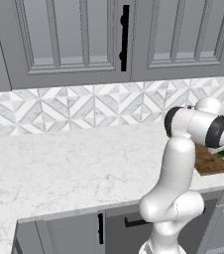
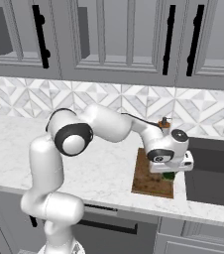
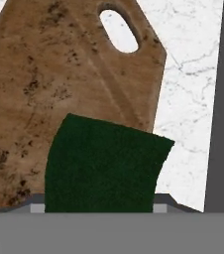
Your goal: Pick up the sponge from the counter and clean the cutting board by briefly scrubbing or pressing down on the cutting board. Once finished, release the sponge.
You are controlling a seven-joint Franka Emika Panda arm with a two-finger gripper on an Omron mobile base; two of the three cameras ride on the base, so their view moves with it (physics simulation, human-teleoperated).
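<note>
Now, sponge: dark green sponge (image 3: 104,166) sits between the gripper's fingertips, over the near right part of the board; in the right base view a bit of green (image 2: 169,175) shows just under the hand.
Grip: gripper (image 2: 169,171) is pinched on the sponge, jaws drawn in against its sides; the fingertips themselves show on either side of it in the hand view.
Contact: whether the sponge presses on the board or hangs just above it, cannot tell.
Board: reddish-brown board (image 2: 151,178) lies flat on the counter, its handle hole (image 3: 119,31) at the end away from the hand; one long edge runs near the sink side.
Counter: white marble counter (image 1: 74,163) carries the board close to its front edge, just beside the dark sink (image 2: 215,171).
Arm: rises from the base, elbow bent high, forearm reaching forward and right across the counter, wrist turned so the hand points down at the board.
Left base view: the arm covers only the far end of the board (image 1: 210,161); a green speck (image 1: 223,154) shows at its far right.
Behind: patterned backsplash (image 1: 59,106), grey cabinets (image 2: 114,39) with black handles above.
</note>
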